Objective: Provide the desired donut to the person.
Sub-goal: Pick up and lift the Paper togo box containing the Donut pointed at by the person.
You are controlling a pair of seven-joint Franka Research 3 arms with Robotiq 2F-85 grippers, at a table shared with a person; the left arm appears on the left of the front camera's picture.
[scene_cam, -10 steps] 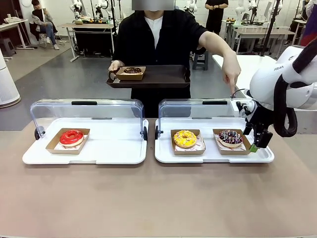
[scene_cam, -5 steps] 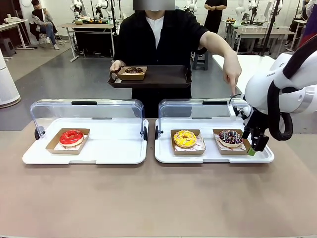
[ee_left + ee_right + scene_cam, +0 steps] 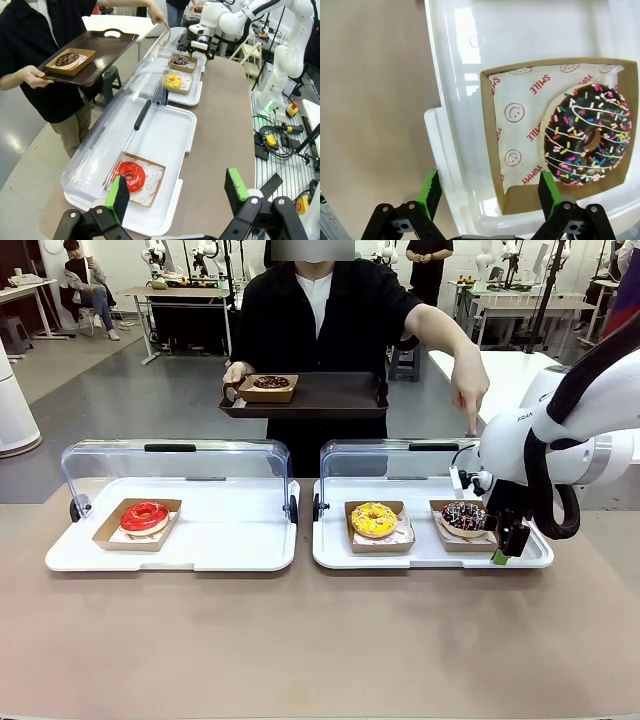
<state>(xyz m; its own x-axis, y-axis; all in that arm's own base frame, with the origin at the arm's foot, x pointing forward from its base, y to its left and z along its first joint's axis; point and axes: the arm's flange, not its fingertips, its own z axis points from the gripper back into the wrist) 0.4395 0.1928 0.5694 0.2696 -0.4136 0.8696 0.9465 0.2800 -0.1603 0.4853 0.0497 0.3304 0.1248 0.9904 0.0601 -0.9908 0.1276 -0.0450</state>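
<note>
The person [image 3: 320, 310] stands across the table and points a finger [image 3: 470, 425] down over the chocolate sprinkle donut [image 3: 464, 517]. That donut lies in a cardboard box on the right white tray [image 3: 430, 558]. My right gripper [image 3: 507, 542] hangs open just right of this box. In the right wrist view its fingers [image 3: 431, 192] straddle the box's near end, beside the donut [image 3: 587, 140], gripping nothing. My left gripper [image 3: 177, 190] is open and held high off to the side, away from the left tray.
A yellow donut [image 3: 374, 520] sits left of the sprinkle one. The red donut [image 3: 145, 517] lies on the left tray [image 3: 230, 555]. Both clear lids [image 3: 175, 455] stand raised. The person's other hand holds a brown tray [image 3: 330, 395] bearing a boxed chocolate donut [image 3: 270, 383].
My right arm has swung left and lowered, bringing its gripper closer to the sprinkle donut's box. The person's pointing hand and brown tray stay nearly still.
</note>
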